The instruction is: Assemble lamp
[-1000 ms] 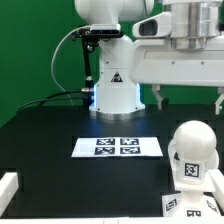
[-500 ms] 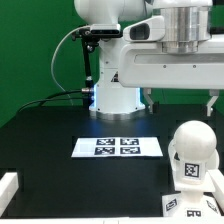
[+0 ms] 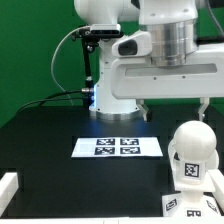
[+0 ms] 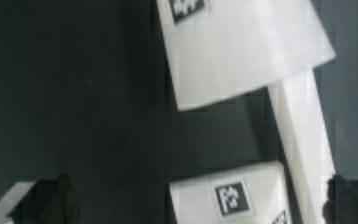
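The white round-headed bulb [image 3: 190,150] stands at the exterior view's right front and carries black-and-white tags. A white tagged block, likely the lamp base [image 3: 178,200], lies just below it at the frame's edge. My gripper [image 3: 177,107] hangs open and empty, high above the table behind the bulb. In the wrist view my gripper [image 4: 197,205] is open, with both dark fingers [image 4: 43,200] at the frame's corners. Between them lies a white tagged part [image 4: 247,195], and a larger white tagged part [image 4: 247,55] lies beyond. I cannot tell which lamp parts these are. The shade is not identifiable.
The marker board [image 3: 118,146] lies flat mid-table in front of the arm's base [image 3: 115,95]. A white corner piece [image 3: 8,188] sits at the exterior view's front left. A long white strip [image 4: 300,130] runs beside the tagged parts in the wrist view.
My hand has moved toward the exterior view's left and slightly down. The fingers stay open. The bulb and marker board have not moved.
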Controlling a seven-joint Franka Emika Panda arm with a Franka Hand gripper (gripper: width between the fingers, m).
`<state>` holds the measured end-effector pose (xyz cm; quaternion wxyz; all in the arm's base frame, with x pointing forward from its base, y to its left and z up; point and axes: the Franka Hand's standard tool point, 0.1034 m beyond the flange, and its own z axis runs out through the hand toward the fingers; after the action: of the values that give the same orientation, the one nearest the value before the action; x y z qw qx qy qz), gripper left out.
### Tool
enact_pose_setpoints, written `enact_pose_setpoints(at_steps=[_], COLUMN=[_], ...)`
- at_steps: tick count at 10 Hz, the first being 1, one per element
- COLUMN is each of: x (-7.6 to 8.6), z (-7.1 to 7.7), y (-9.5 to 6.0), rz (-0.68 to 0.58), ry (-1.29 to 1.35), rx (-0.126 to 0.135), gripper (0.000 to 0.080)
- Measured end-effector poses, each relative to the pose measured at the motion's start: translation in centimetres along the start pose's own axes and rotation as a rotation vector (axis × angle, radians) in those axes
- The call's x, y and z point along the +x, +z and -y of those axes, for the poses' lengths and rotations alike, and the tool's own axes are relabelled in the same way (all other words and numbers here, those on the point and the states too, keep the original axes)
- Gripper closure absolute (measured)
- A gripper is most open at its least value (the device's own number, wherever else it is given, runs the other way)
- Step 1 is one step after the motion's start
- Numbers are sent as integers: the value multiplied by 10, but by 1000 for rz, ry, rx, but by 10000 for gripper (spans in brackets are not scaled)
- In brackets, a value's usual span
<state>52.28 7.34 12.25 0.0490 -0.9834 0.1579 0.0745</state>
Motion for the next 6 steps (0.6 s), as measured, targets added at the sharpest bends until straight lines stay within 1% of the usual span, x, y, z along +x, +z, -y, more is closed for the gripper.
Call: enact_pose_setpoints(at_steps=[3,4,5,6], x=[0,0,2,6], z=[0,-3,-11,-16], y=[1,3,8,12], rz=[-2,7,45,58], ry=[0,1,18,31], rx=[-1,-1,1,-4], gripper=[101,101,101,101])
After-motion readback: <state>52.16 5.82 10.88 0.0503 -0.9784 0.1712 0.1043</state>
